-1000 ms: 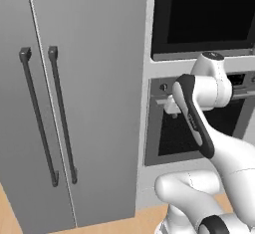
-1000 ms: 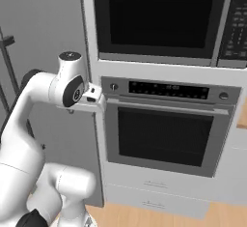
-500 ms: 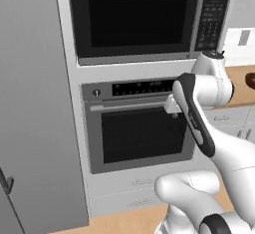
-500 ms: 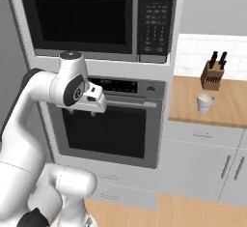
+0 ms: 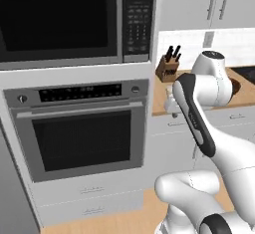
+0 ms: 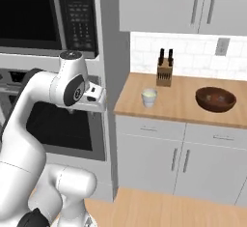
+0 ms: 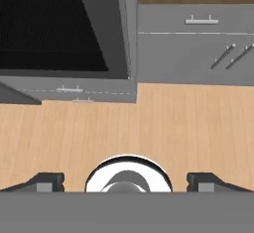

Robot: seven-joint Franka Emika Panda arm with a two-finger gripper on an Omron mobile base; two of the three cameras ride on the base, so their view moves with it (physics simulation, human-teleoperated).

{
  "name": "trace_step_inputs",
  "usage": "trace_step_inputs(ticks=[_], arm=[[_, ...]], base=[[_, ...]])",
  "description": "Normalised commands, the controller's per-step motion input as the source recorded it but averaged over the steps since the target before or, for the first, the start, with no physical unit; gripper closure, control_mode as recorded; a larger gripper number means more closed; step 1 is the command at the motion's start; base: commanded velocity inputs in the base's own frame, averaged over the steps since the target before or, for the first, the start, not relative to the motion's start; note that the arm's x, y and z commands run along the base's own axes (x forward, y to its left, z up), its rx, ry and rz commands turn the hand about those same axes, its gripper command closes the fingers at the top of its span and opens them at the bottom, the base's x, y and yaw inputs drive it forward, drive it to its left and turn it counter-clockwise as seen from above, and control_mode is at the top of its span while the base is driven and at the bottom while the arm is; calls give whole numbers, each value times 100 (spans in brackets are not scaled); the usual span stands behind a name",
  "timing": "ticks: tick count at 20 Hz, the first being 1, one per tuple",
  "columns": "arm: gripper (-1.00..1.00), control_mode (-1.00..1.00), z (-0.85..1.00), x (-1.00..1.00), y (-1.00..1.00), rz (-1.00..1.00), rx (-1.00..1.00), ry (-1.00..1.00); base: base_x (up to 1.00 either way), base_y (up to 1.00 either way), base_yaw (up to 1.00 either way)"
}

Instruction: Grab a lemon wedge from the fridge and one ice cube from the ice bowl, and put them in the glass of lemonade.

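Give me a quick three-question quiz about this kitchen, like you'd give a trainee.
1. True or false: the claw is clamped on something.
2. Which stands nearest the glass of lemonade on the counter? A) ice bowl B) knife block C) kettle
3. Fill in: the microwave sits directly above the ____.

Key: 1. False; its fingers stand wide apart with nothing between them. 2. B. 3. oven.

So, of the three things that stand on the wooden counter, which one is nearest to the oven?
The glass of lemonade, the short whitish tumbler at the counter's left end. The knife block stands behind it by the wall, and the ice bowl sits far right.
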Motion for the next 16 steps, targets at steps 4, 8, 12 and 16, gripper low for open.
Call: trace_step_inputs(ticks=[4,8,12,16], arm=[[-100,100,0,0,0,0,0,0],[-100,100,0,0,0,0,0,0],[-100,100,0,0,0,0,0,0],[-100,100,0,0,0,0,0,0]], base=[[4,-100,1],[11,-100,3],[13,-100,3],[31,-68,9]])
